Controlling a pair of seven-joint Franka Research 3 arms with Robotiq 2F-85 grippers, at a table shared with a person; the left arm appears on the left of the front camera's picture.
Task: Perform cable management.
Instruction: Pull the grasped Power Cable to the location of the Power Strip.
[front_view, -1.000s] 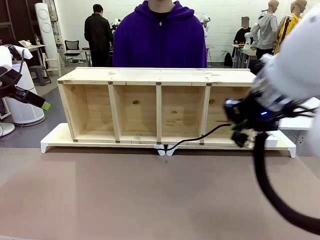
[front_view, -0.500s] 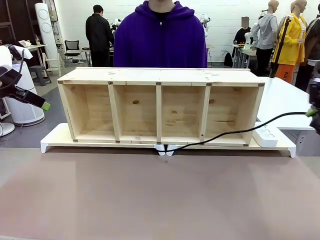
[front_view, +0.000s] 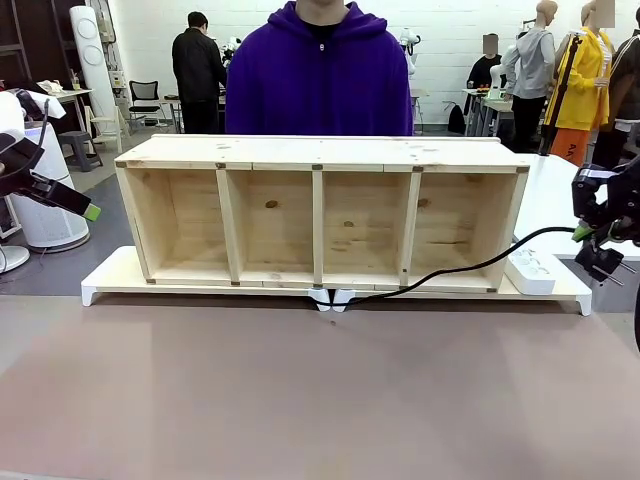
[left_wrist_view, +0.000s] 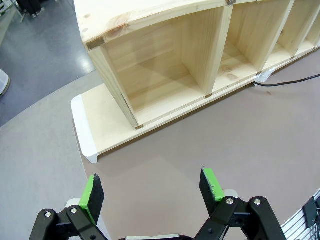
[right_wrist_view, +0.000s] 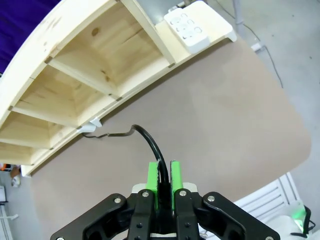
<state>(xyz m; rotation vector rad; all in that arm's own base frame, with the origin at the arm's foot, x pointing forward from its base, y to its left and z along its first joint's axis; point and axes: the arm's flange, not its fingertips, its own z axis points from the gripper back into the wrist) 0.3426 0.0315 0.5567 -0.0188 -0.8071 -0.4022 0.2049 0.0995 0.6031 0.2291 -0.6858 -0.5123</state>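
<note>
Cable (front_view: 480, 265) runs, in the front view, from a pair of small white clips (front_view: 330, 297) at the middle of the wooden shelf's (front_view: 320, 150) front edge, along the low white base (front_view: 110, 275) under the shelf, then lifts off to the right, past a white power strip (front_view: 530, 270), up to the right tool (front_view: 588, 236), which holds it in the air off the right end of the shelf. The left tool (front_view: 88, 208) hangs at the far left, well apart from the shelf, and a person (front_view: 320, 70) in a purple hoodie stands behind the shelf. In the left wrist view the left tool (left_wrist_view: 151, 187) stands wide with nothing between its green pads, above the brown desk (left_wrist_view: 200, 145) near the left corner of the base (left_wrist_view: 82, 130); a short stretch of the cable (left_wrist_view: 285, 82) lies at the shelf's (left_wrist_view: 150, 65) foot, far to the upper right. In the right wrist view the right tool (right_wrist_view: 164, 179) is narrow, its pads pinching the cable (right_wrist_view: 147, 140), which arcs away from them and down across the desk (right_wrist_view: 225, 110) to a white clip (right_wrist_view: 90, 125) under the shelf's (right_wrist_view: 75, 65) front edge; the power strip (right_wrist_view: 192, 25) lies at the top on the end of the base.
</note>
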